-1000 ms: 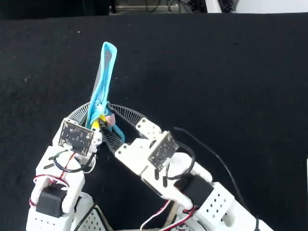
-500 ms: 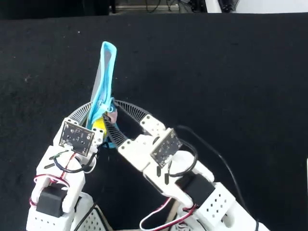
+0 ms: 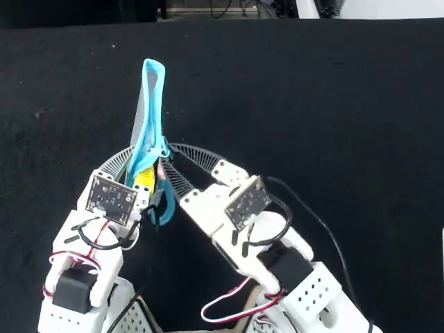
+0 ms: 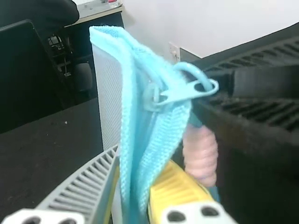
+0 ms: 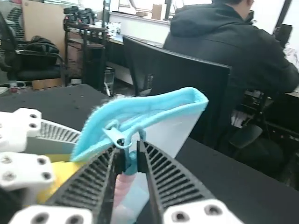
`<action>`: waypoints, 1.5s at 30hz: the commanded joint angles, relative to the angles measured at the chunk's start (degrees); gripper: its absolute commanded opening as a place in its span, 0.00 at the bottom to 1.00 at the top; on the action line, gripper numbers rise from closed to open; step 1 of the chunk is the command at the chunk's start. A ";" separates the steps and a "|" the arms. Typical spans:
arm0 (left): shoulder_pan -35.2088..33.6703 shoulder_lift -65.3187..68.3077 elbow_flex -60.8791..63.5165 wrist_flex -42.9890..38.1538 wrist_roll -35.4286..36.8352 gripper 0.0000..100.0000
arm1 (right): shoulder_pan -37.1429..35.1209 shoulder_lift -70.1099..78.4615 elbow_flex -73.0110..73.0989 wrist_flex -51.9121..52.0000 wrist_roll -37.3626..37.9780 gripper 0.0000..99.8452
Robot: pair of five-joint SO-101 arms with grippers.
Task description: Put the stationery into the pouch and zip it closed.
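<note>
A light-blue mesh pouch stands on edge, held up off the black table. My left gripper is shut on its lower end; in the left wrist view the pouch fabric sits between the grey finger and a yellow piece. A pink item pokes out beside the yellow one. My right gripper is shut on the blue zipper pull, reaching in from the right. The zipper pull shows against the right gripper's black fingers.
Both arms meet over the left of the table, their bases well apart at the front edge. A blue strap loop hangs below the grippers. A cable trails from the right arm. A black chair stands beyond the table.
The right arm has swung to the right and away from the front edge, its gripper closing on the zipper pull. The pouch top leaned slightly left. The left arm kept still.
</note>
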 commanded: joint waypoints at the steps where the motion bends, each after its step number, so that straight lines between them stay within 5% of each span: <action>1: -0.66 -0.53 -1.54 -1.58 -0.18 0.05 | 4.04 1.10 -2.86 -0.35 -0.44 0.01; 39: 4.35 -0.53 -2.07 1.32 -3.08 0.03 | 7.38 1.01 -5.05 -0.26 -2.81 0.01; 45: 4.09 -0.53 -2.07 1.14 -3.16 0.03 | 4.04 1.01 -10.42 13.98 0.62 0.07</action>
